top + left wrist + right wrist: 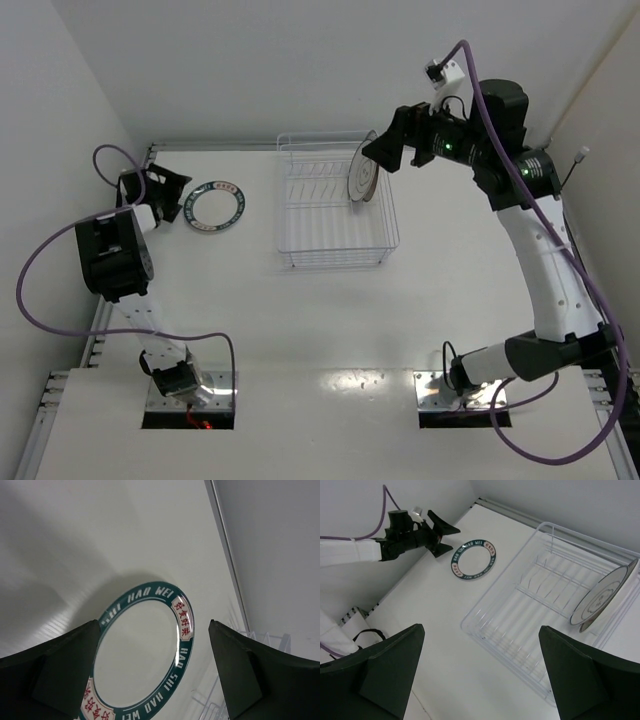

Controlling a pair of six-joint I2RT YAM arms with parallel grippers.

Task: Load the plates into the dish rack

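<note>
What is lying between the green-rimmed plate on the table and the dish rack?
Nothing; only bare table separates the green-rimmed plate and dish rack, seen in the top external view.

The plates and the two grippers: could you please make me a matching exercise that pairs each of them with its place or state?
Column A:
1. green-rimmed plate
2. grey-rimmed plate
3. left gripper
4. right gripper

Column B:
a. open, close to the upright plate
b. lying flat on the table, left of the dish rack
c. open, beside the flat plate
d. standing on edge at the dish rack's right end

Pairs: 1-b, 2-d, 3-c, 4-a
</note>
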